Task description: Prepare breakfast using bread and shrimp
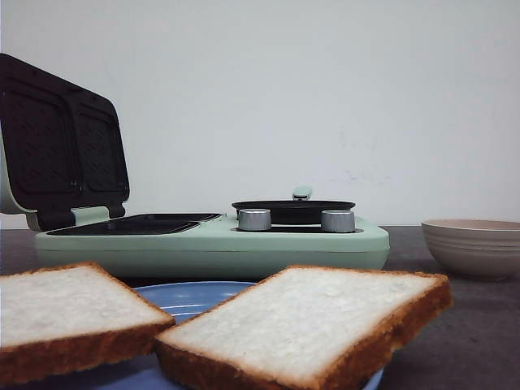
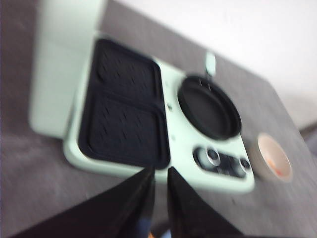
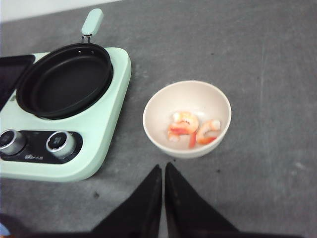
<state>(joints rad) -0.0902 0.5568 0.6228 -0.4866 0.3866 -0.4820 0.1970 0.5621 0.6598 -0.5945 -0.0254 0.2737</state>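
- Black right gripper (image 3: pixel 163 193) hanging above grey table (image 3: pixel 267 74), fingertips pressed together, holding nothing.
- Black left gripper (image 2: pixel 160 191) likewise empty, jaws a narrow slit apart, over the front edge of the mint-green breakfast maker (image 2: pixel 148 124).
- Two pink-orange curled shrimp (image 3: pixel 193 130) lying in the round cream bowl (image 3: pixel 186 118), just right of the maker.
- Two square white bread slices (image 1: pixel 305 325) with brown crust, side by side on a blue plate (image 1: pixel 191 296), in front of the maker.
- Hinged lid (image 1: pixel 61 142) raised at the maker's left; round black pan (image 3: pixel 64 79) behind two silver knobs (image 3: pixel 61 143).
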